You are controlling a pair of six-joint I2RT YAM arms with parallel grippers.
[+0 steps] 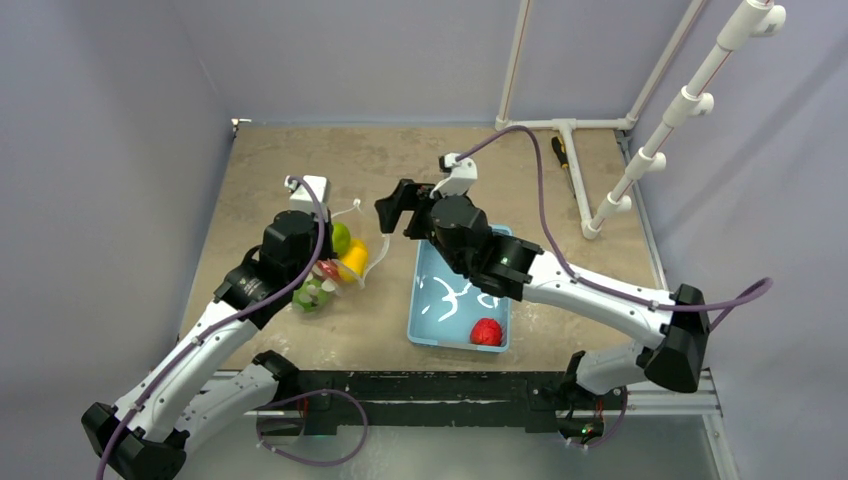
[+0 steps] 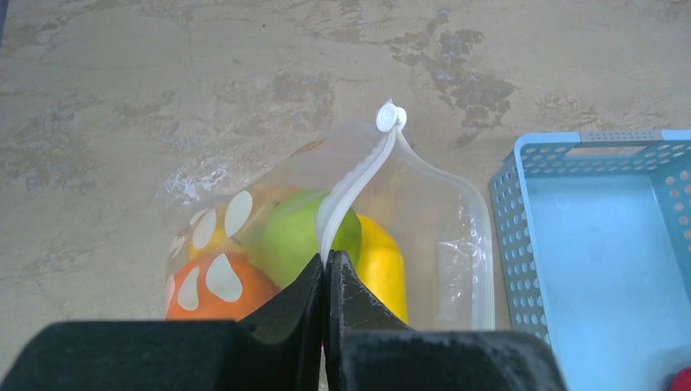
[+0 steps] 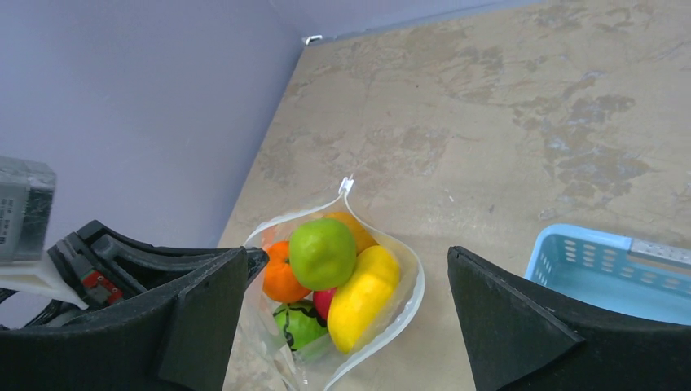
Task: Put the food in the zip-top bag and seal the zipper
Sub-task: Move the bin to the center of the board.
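The zip-top bag (image 2: 456, 244) lies on the table with its mouth standing open. Several pieces of food show inside it: a green apple (image 3: 323, 252), a yellow fruit (image 3: 363, 297), an orange (image 3: 281, 277), a striped green fruit (image 3: 300, 322) and a bit of red. My left gripper (image 2: 328, 259) is shut on the zipper (image 2: 358, 175), pinching the whitish strip at the bag's near rim. My right gripper (image 3: 349, 257) hangs open and empty above the bag's mouth. One red fruit (image 1: 486, 331) rests in the light-blue basket (image 1: 425, 300).
The basket (image 2: 521, 236) stands just right of the bag, almost touching it. A white pipe frame (image 1: 570, 130) and a dark tool (image 1: 565, 160) sit at the back right. A purple wall borders the table's left edge.
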